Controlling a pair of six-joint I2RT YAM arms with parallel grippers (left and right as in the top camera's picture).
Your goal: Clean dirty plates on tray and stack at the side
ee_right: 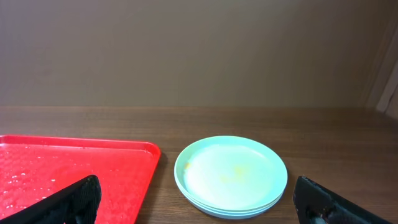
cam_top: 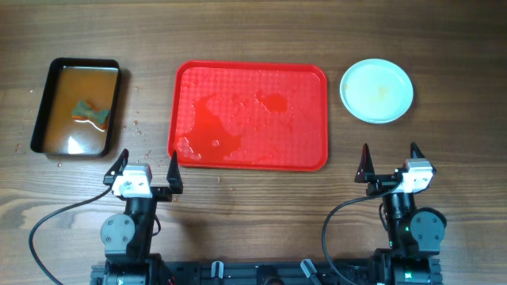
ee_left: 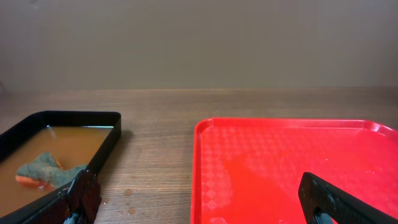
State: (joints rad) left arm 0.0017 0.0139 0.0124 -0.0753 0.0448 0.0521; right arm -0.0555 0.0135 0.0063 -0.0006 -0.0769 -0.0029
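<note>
While beside one tray [cam_top: 305, 146], three plates [cam_top: 377, 90].

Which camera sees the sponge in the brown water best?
The left wrist view: the sponge looks big and close, lying in the black tray. Overhead shows it whole but tiny. The right wrist view misses it.

The tray [cam_top: 250, 66] is red and dimple-textured, the plates [cam_top: 376, 90] pale mint, the water pan [cam_top: 85, 62] black, its water [cam_top: 67, 87] brown.

Robotics lab: two arms [cam_top: 127, 229] at wooden table [cam_top: 253, 32].
</note>
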